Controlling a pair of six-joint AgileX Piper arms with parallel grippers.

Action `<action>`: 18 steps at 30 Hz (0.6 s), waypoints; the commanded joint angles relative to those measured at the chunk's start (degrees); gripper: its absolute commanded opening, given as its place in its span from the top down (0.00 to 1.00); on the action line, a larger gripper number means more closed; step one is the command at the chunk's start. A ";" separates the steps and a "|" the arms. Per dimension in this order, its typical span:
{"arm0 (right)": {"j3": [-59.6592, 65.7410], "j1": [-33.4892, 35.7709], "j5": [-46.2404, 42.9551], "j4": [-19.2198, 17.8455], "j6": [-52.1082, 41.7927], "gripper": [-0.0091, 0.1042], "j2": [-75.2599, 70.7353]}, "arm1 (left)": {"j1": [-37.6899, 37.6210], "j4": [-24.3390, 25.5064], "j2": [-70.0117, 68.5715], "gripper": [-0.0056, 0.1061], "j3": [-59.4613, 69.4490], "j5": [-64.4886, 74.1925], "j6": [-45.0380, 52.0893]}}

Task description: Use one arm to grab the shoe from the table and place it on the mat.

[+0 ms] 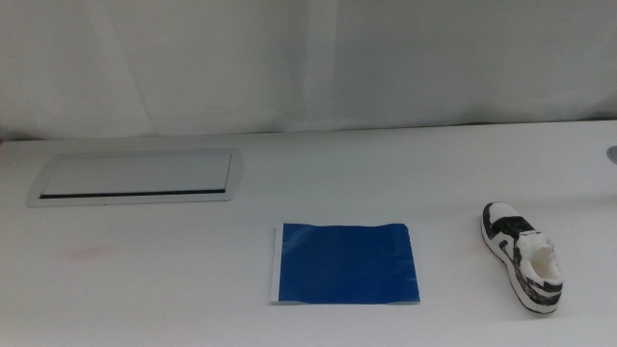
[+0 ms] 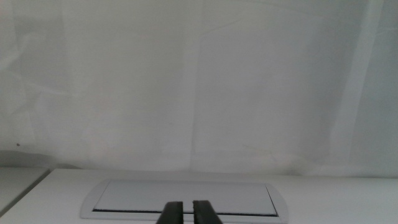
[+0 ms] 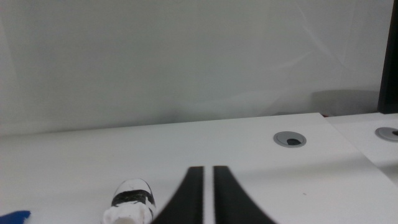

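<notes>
On the far left of my worktop (image 1: 174, 289) lies a faint pink smudge (image 1: 89, 253), and behind it sits a grey metal-framed panel (image 1: 135, 177), lying flat with a dark slot along its near edge. My left claw (image 2: 187, 213) does not appear in the middle view; my left wrist camera shows it well above the worktop, facing that same panel (image 2: 186, 198), its two dark jaws clenched almost together with only a thin sliver between them and nothing held.

In the centre lies the mat (image 1: 345, 263), a flat dark blue rectangle with a thin pale strip down its left side. Nothing rests on it.

To the right of the mat, well apart from it, stands the shoe (image 1: 523, 254), upright on its white sole. It is white with black patches; its toe points away toward the back of the worktop and its cream-lined opening faces the near edge. It is not on the mat.

My right claw (image 3: 207, 196) is also out of the middle view. From my right wrist camera its jaws are drawn nearly shut, a narrow pale gap between them, grasping nothing. The shoe (image 3: 132, 204) sits just beside them, untouched, with a blue corner of the mat (image 3: 17, 217) to its left. A round grey cable port (image 3: 290, 139) is set into the worktop further back.
</notes>
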 commanded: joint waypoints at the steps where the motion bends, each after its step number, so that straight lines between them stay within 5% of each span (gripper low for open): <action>1: 2.19 -0.23 -0.88 -0.22 1.46 0.80 -0.33 | 0.23 -0.28 -2.28 0.98 2.37 -0.18 -0.37; 3: 2.19 -0.23 -1.01 -0.22 5.73 0.64 -0.33 | 0.23 -0.28 -2.28 0.98 2.37 -0.18 -0.37; 7: 2.19 -0.23 -1.14 -0.60 9.23 0.01 -0.33 | 0.23 -0.28 -2.28 0.98 2.37 -0.18 -0.37; 18: -1.41 -0.23 3.82 0.63 15.17 0.02 -0.33 | 0.23 -0.28 -2.28 0.98 2.37 -0.18 -0.37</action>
